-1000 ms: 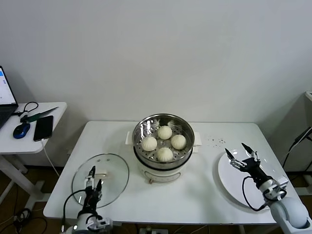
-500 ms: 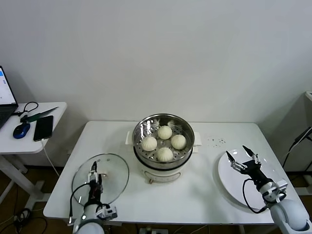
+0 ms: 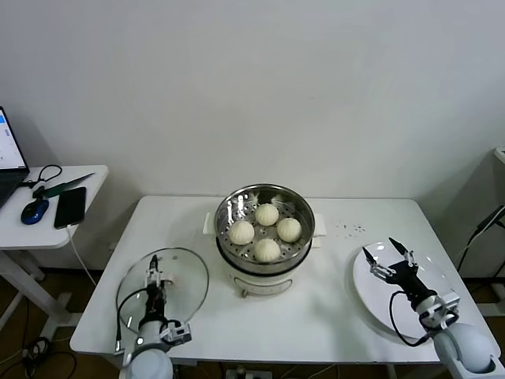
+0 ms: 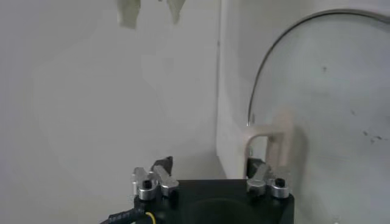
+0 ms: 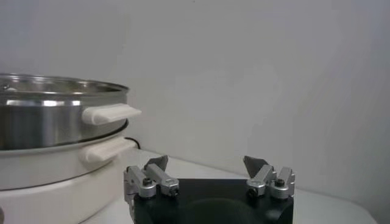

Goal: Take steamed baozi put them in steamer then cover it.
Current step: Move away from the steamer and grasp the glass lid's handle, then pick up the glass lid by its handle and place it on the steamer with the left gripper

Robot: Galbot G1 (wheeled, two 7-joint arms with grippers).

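Four steamed baozi (image 3: 267, 231) sit in the steamer (image 3: 265, 241) at the worktop's (image 3: 316, 316) centre. At eight o'clock, the left gripper (image 3: 154, 276), fingers spread, straddles the cover's (image 3: 163, 290) handle: covering step, needing a firm pinch. At four o'clock, the right gripper (image 3: 387, 258) waits, fingers spread.

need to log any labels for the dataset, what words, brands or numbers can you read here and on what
No readable text in any view.
Steamer and its white pot base: no brand or marking legible; a small dark spot low on the front is too small to read.
Glass lid, plate, buns: plain.
Laptop screen on the side table: too small to read.
Phone: screen dark.
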